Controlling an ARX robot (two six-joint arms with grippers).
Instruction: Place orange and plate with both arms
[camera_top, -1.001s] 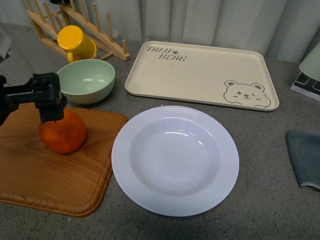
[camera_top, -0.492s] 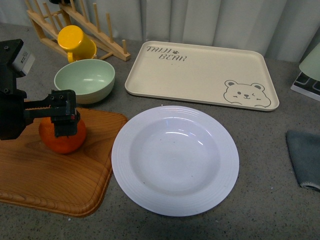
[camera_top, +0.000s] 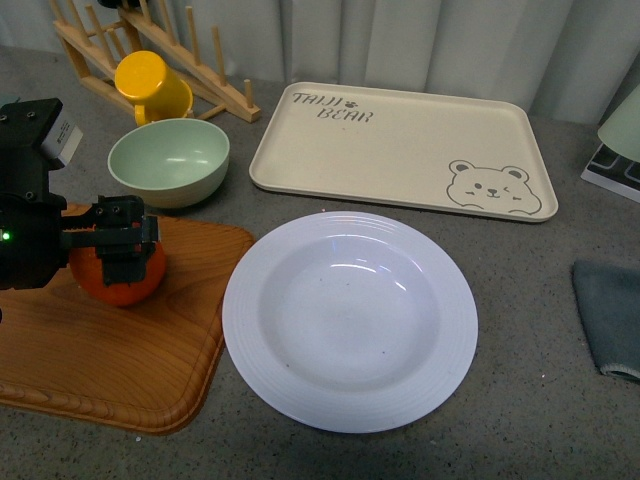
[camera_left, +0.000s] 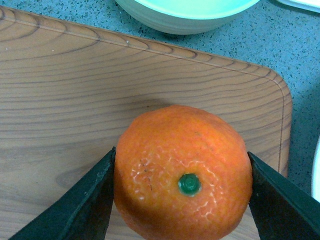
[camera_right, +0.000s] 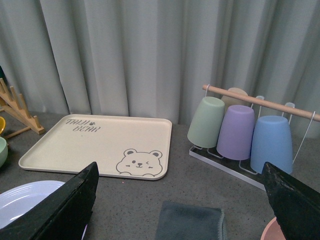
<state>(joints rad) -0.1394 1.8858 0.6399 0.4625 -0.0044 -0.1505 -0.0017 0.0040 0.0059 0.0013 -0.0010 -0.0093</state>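
Observation:
The orange (camera_top: 128, 283) rests on the wooden cutting board (camera_top: 90, 350) at the left, and my left gripper (camera_top: 118, 238) is shut on it from above. In the left wrist view the orange (camera_left: 182, 172) shows its green stem spot, with a black finger (camera_left: 87, 202) pressed against each side. The white plate (camera_top: 350, 318) with a ridged rim lies on the grey table right of the board, nothing in it. My right gripper (camera_right: 182, 205) is open, held above the table off to the right, out of the front view; a sliver of the plate (camera_right: 30, 200) shows in its view.
A pale green bowl (camera_top: 168, 160) stands behind the board, with a yellow cup (camera_top: 152, 86) on a wooden rack (camera_top: 215, 85) beyond it. The beige bear tray (camera_top: 400, 150) lies behind the plate. A grey cloth (camera_top: 608, 315) lies at the right edge. Pastel cups (camera_right: 240, 131) hang on a rack.
My left arm has come further into view and lowered over the orange, and its fingers have closed on the fruit. The orange has shifted slightly on the board. The plate has not moved.

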